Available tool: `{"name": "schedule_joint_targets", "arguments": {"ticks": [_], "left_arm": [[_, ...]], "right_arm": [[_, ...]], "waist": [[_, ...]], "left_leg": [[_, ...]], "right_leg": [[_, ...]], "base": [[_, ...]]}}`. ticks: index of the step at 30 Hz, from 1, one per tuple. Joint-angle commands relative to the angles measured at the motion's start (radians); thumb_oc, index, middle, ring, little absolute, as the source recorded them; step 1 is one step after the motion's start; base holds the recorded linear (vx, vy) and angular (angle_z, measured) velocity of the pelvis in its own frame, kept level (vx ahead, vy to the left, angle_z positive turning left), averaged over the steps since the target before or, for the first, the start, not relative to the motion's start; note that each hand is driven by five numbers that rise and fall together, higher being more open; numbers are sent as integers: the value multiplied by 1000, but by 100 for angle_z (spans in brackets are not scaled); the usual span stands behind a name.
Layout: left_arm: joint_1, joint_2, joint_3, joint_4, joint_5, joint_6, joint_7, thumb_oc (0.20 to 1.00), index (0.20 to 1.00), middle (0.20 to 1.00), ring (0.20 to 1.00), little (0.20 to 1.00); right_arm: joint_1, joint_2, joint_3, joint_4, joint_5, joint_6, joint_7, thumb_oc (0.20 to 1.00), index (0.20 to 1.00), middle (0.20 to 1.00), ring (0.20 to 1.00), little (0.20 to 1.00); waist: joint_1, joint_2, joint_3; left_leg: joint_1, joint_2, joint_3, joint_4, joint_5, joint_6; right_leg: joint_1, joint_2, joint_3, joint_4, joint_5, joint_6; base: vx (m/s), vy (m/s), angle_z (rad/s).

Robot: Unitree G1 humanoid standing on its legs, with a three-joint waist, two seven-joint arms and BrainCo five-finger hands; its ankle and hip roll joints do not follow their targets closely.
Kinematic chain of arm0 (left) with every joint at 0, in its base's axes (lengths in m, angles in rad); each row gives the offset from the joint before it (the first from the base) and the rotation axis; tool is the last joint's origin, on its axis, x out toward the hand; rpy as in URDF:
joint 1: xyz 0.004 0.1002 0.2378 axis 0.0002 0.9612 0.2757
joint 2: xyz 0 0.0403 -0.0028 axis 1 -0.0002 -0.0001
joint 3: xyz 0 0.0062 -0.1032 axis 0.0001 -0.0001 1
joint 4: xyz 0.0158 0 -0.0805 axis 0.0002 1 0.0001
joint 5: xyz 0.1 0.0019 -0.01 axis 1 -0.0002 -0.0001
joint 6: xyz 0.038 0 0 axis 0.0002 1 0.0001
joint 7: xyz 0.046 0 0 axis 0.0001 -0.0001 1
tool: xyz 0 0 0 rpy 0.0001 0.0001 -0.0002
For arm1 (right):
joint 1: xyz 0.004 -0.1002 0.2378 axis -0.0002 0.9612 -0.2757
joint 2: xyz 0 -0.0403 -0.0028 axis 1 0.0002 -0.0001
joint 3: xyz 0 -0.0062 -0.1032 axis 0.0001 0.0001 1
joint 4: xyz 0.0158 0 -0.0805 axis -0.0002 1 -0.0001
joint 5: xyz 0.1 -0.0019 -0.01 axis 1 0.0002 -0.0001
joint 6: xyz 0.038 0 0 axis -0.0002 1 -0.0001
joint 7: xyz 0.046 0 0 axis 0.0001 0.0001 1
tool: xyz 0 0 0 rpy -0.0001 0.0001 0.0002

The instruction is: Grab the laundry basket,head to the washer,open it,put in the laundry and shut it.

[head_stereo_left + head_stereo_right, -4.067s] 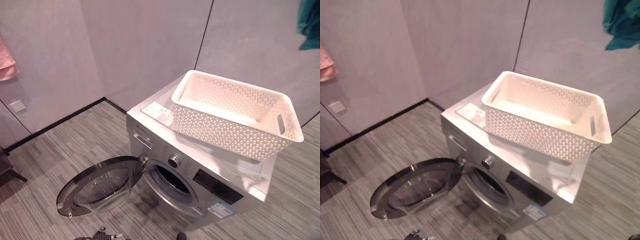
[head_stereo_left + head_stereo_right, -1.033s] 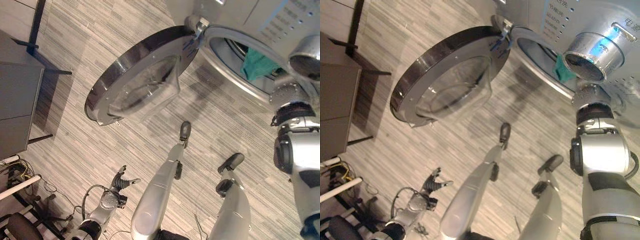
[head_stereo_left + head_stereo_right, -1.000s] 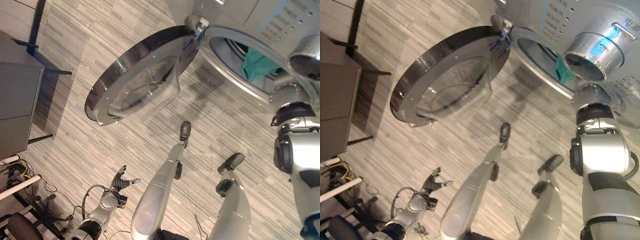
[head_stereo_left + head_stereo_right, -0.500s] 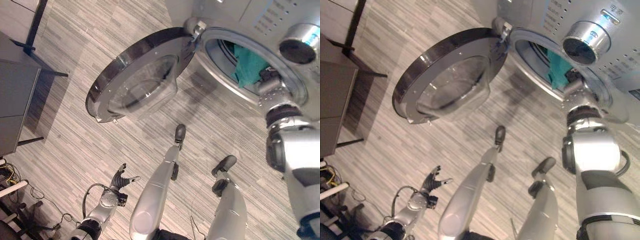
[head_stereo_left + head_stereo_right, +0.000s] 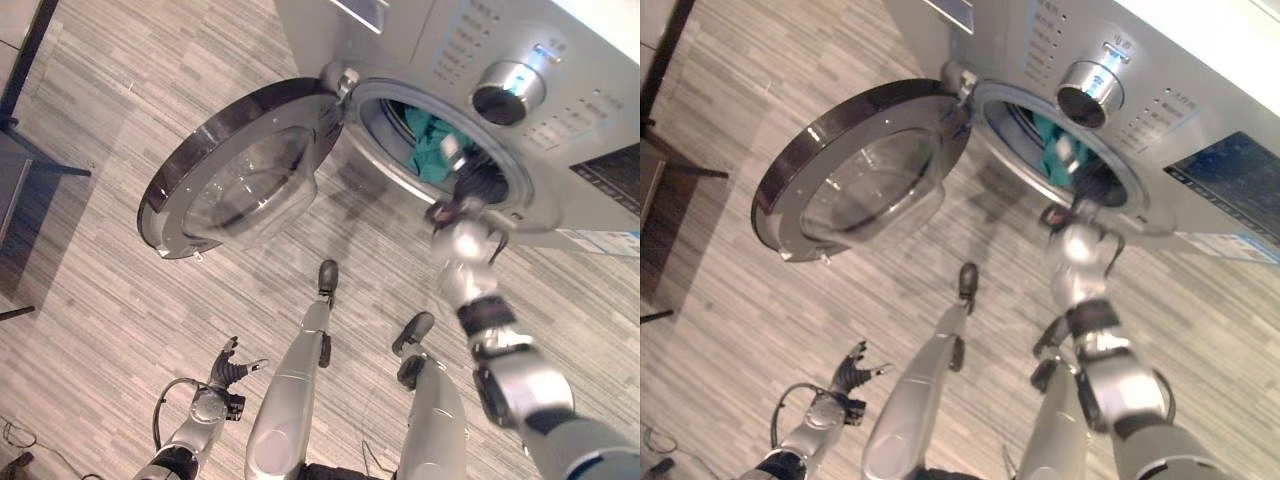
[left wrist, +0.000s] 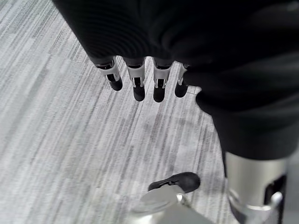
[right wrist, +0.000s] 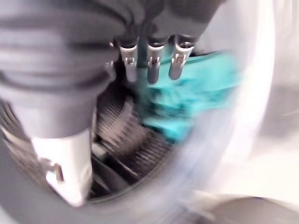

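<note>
The teal laundry [image 5: 428, 150] lies inside the washer [image 5: 560, 110] drum, at the mouth's upper edge. The right hand [image 5: 458, 205] hangs at the opening, fingers seemingly extended and empty. The left hand [image 5: 228, 366] hangs released. Loading looks finished; next, swing the door [image 5: 235, 165] shut.

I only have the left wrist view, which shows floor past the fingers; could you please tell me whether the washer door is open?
Observer: Yes, the round dark-rimmed glass door of the silver front-loading washer stands wide open, swung to the robot's left.
Operator: Thank you. Is the laundry inside?
Observer: A crumpled teal cloth lies in the drum opening.
Operator: And where is the right hand?
Observer: The right hand is at the drum mouth, its fingers straight, close to the teal cloth.
</note>
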Motion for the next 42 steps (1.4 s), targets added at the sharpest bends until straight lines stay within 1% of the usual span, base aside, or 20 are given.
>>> {"name": "schedule_joint_targets", "arguments": {"ticks": [1,2,4,6,7,9,10,17,19,20,21,24,25,26,28,29,35,37,38,42], "left_arm": [[32,-34,37,84,54,12,28,1000,1000,1000,1000,1000],[34,-34,38,83,55,12,29,1000,1000,1000,1000,1000],[33,-34,78,164,91,37,19,1000,1000,1000,1000,1000],[26,-35,86,196,92,44,13,1000,1000,1000,1000,1000],[20,-33,89,217,98,51,12,1000,1000,1000,1000,1000],[8,-23,86,217,102,45,19,1000,1000,1000,1000,1000],[24,-26,86,208,116,36,35,1000,1000,1000,1000,1000],[40,-70,51,213,159,40,31,1000,1000,1000,1000,1000],[37,-76,47,206,167,45,30,1000,1000,1000,1000,1000],[40,-78,40,180,189,51,7,1000,1000,1000,1000,1000],[40,-78,40,180,189,52,7,1000,1000,1000,1000,1000],[58,-72,51,176,172,50,-4,1000,1000,1000,1000,1000],[58,-72,51,176,172,50,-4,1000,1000,1000,1000,1000],[97,-61,85,142,148,43,4,1000,1000,1000,1000,1000],[121,-55,121,112,131,38,12,1000,1000,1000,1000,1000],[130,-57,138,121,126,35,21,1000,1000,1000,1000,1000],[160,5,231,-24,151,26,91,1000,1000,1000,1000,1000],[175,59,292,-148,170,22,122,1000,1000,1000,1000,1000],[118,147,383,-260,213,24,200,1000,1000,1000,1000,1000],[30,207,420,-271,208,30,231,1000,1000,1000,1000,1000]], "right_arm": [[92,-14,107,-51,-258,65,72,1000,1000,1000,1000,1000],[95,-14,109,-54,-260,67,71,1000,1000,1000,1000,1000],[284,-19,255,-85,-391,121,196,1000,1000,1000,1000,1000],[308,-6,270,-51,-401,130,214,1000,1000,1000,1000,1000],[342,-2,284,-31,-433,143,221,1000,1000,1000,1000,1000],[414,-3,292,-16,-456,148,241,1000,1000,1000,1000,1000],[467,3,287,35,-483,152,246,1000,1000,1000,1000,1000],[542,-20,201,220,-575,187,182,1000,1000,1000,1000,1000],[552,-31,186,256,-603,197,170,1000,1000,1000,1000,1000],[558,-28,155,416,-649,243,150,1000,1000,1000,1000,1000],[557,-27,155,418,-649,241,150,1000,1000,1000,1000,1000],[553,-24,126,506,-655,258,149,1000,1000,1000,1000,1000],[553,-24,126,506,-655,257,149,1000,1000,1000,1000,1000],[568,-24,105,516,-661,260,150,1000,1000,1000,1000,1000],[582,-18,72,543,-638,263,160,1000,1000,1000,1000,1000],[594,-16,56,549,-634,263,166,1000,1000,1000,1000,1000],[614,3,30,545,-644,277,171,1000,1000,1000,1000,1000],[620,12,40,548,-672,286,178,1000,1000,1000,1000,1000],[624,24,65,547,-713,295,193,1000,1000,1000,1000,1000],[618,27,86,535,-726,298,203,1000,1000,1000,1000,1000]], "waist": [[21,-18,25],[19,-17,25],[-4,-53,-21],[-12,-57,-34],[-24,-56,-52],[-62,-60,-84],[-64,-55,-131],[-87,-61,-217],[-100,-72,-224],[-105,-79,-250],[-105,-80,-249],[-90,-95,-258],[-90,-95,-258],[-90,-87,-281],[-89,-67,-301],[-95,-54,-312],[-89,-37,-338],[-83,-37,-342],[-82,-45,-344],[-92,-55,-346]], "left_leg": [[22,21,11,104,-167,-57],[24,21,11,103,-167,-57],[104,34,7,84,-161,-65],[132,35,0,72,-154,-66],[159,35,-15,54,-145,-67],[213,23,-49,25,-119,-63],[215,23,-86,0,-59,-68],[252,40,-98,-54,-8,-110],[267,51,-44,-33,-37,-115],[292,107,30,39,-67,-113],[292,107,30,41,-69,-113],[313,140,-147,140,-61,-111],[312,140,-148,141,-62,-112],[372,185,-248,96,-57,-116],[412,208,-258,31,-62,-120],[446,220,-212,-7,-83,-128],[525,163,-149,-89,-127,-128],[549,146,-134,-115,-143,-115],[552,127,-113,-128,-157,-110],[540,118,-101,-130,-161,-108]], "right_leg": [[174,89,-8,-172,-3,-42],[177,89,-9,-173,-3,-42],[254,109,-5,-187,-18,-49],[281,114,1,-191,-24,-50],[299,126,23,-182,-38,-55],[316,186,150,-126,-91,-69],[353,243,188,-150,-108,-97],[480,284,126,-277,-107,-125],[499,270,118,-278,-123,-127],[523,249,86,-297,-106,-132],[524,249,86,-298,-106,-132],[526,215,115,-292,-63,-127],[526,216,114,-293,-63,-127],[533,204,145,-284,-60,-112],[548,200,155,-279,-67,-95],[564,193,146,-276,-75,-84],[579,113,142,-271,-30,-28],[586,95,147,-281,-18,-13],[585,72,150,-305,-1,3],[573,63,155,-323,16,12]], "base": [[-33,-11,-4],[-27,-65,-18],[51,-129,-26],[50,-104,1],[75,-155,10],[58,-183,39],[-20,-159,101],[-68,-169,66],[-51,-28,84],[-86,20,84],[-112,63,77],[-44,115,32],[25,215,-28],[185,286,-35],[170,264,-41],[97,197,-41],[113,253,-19],[86,218,-19],[69,231,-20],[-3,101,-7]]}}
